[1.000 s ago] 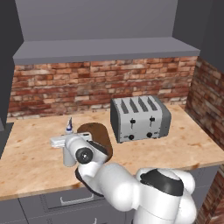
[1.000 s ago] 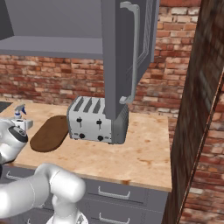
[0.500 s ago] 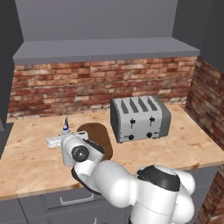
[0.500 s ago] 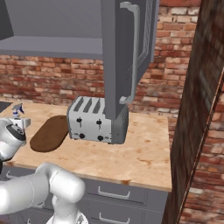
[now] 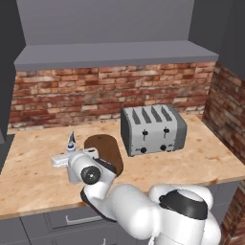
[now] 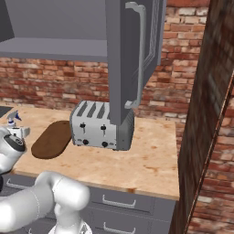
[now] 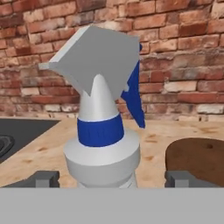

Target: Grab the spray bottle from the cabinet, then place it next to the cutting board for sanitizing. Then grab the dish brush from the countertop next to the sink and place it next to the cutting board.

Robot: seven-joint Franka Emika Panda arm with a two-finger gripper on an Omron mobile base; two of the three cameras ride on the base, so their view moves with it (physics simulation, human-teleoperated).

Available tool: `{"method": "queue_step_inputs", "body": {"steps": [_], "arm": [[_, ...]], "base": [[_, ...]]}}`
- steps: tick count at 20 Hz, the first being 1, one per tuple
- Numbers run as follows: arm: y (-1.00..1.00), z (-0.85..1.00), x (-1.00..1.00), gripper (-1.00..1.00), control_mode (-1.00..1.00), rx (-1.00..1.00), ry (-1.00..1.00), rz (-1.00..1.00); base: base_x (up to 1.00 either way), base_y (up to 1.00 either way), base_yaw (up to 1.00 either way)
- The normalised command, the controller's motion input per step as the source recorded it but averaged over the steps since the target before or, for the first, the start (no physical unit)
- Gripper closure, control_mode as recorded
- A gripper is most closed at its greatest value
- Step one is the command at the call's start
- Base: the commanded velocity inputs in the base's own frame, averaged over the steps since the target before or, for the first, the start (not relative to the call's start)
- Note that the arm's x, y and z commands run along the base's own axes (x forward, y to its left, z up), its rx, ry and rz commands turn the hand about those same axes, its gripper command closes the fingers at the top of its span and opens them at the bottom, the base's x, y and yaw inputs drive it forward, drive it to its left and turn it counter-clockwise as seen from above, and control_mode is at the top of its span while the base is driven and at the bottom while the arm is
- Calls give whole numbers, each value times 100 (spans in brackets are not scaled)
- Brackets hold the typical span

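The spray bottle (image 7: 103,144), pale grey with a blue collar and trigger, stands upright on the countertop (image 5: 28,177) just left of the dark brown cutting board (image 5: 106,150). My gripper (image 7: 113,179) is open around the bottle's upper body, with a fingertip on each side and a visible gap on the right. From the left base view the bottle's blue tip (image 5: 72,139) rises above my gripper (image 5: 71,154). From the right base view the bottle (image 6: 13,117) and my gripper (image 6: 18,132) sit left of the board (image 6: 52,139). The dish brush and the sink are out of view.
A steel toaster (image 5: 152,129) stands right of the board. The open cabinet door (image 6: 132,59) with its bar handle (image 6: 139,55) hangs above the toaster, beside the grey shelf (image 6: 55,48). A black stove surface (image 7: 17,131) lies left of the bottle. A brick wall backs the counter.
My hand and the spray bottle have sunk slightly and drifted a little to the left, toward the countertop beside the cutting board.
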Motion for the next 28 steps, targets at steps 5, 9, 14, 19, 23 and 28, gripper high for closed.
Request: {"method": "queue_step_inputs", "body": {"steps": [5, 9, 14, 19, 23, 28], "arm": [[0, 0, -17, -100, -100, 0, 0, 0], [0, 0, -20, -100, -100, 0, 0, 0], [0, 3, -27, -100, -100, 0, -4, 2], [-10, 72, -59, -100, -100, 0, 0, 11], [-14, 98, -50, -100, -100, 0, 3, 1], [-8, 100, -55, -100, -100, -8, 12, -3]], "base": [[0, 0, 0], [0, 0, 0], [0, 0, 0], [0, 0, 0], [0, 0, 0], [0, 0, 0]]}}
